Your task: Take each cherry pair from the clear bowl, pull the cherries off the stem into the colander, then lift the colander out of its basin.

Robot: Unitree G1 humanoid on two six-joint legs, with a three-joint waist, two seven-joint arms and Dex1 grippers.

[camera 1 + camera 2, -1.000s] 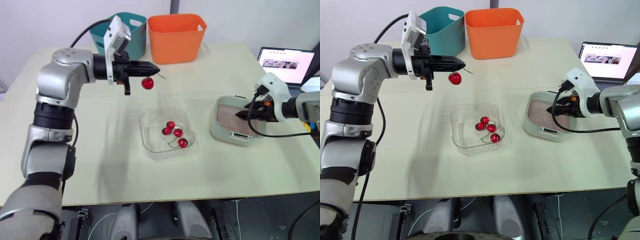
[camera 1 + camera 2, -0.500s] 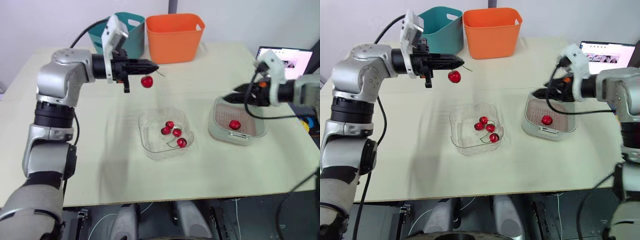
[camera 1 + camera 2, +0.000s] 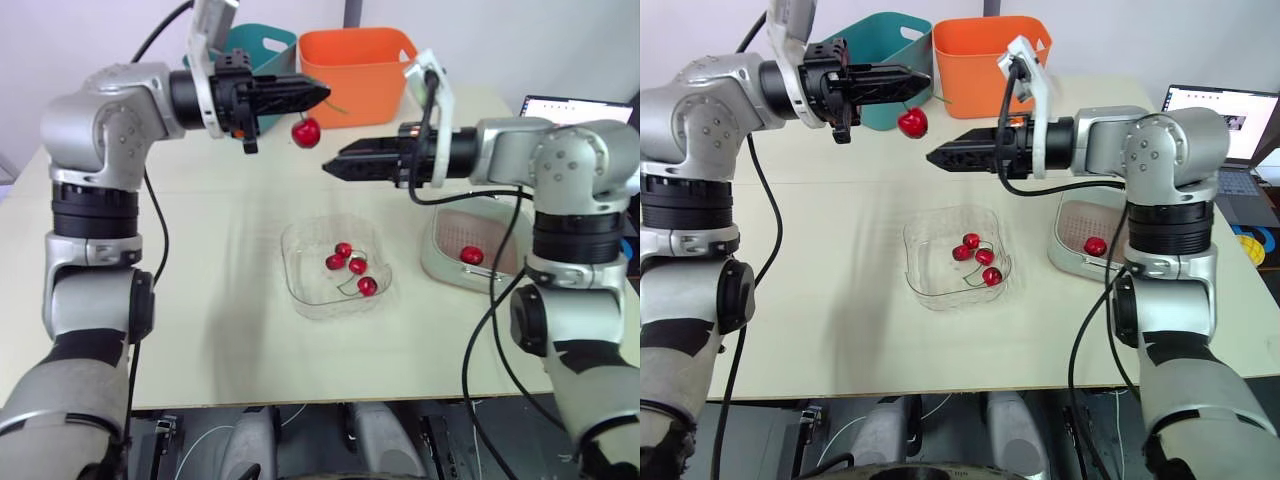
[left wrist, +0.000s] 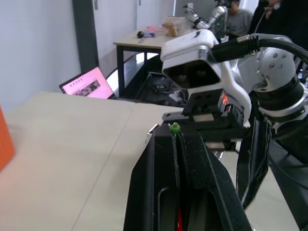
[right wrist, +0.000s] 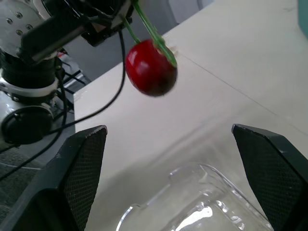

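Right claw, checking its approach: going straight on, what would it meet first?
Probably the cherry hanging by its stem from the shut left claw; right claw is open, depth unclear.

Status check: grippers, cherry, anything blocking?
Left gripper shut on stem, one cherry hanging. Right gripper open, aimed at it, apart. Loose cherry in colander, four cherries in clear bowl. Nothing blocking.

Colander [image 3: 452,232] right of clear bowl [image 3: 308,288]
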